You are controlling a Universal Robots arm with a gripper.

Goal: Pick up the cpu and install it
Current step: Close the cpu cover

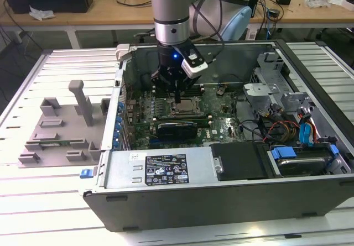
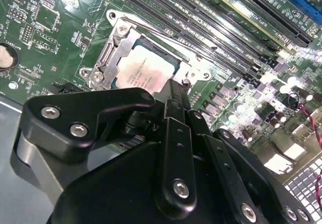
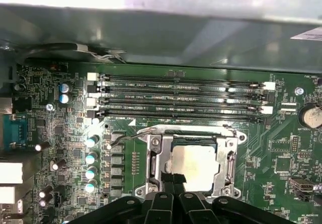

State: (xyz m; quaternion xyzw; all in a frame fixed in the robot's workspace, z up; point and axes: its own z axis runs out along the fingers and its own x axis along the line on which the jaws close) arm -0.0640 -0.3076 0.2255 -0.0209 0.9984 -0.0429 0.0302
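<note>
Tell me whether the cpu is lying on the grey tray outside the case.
No, the cpu sits inside the metal socket frame on the motherboard.

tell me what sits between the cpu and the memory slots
In the first wrist view, one side of the silver socket frame lies between the cpu and the memory slots.

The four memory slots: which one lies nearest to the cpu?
The end slot, next to the socket frame around the cpu; the other three lie beyond it, toward the case wall.
</note>
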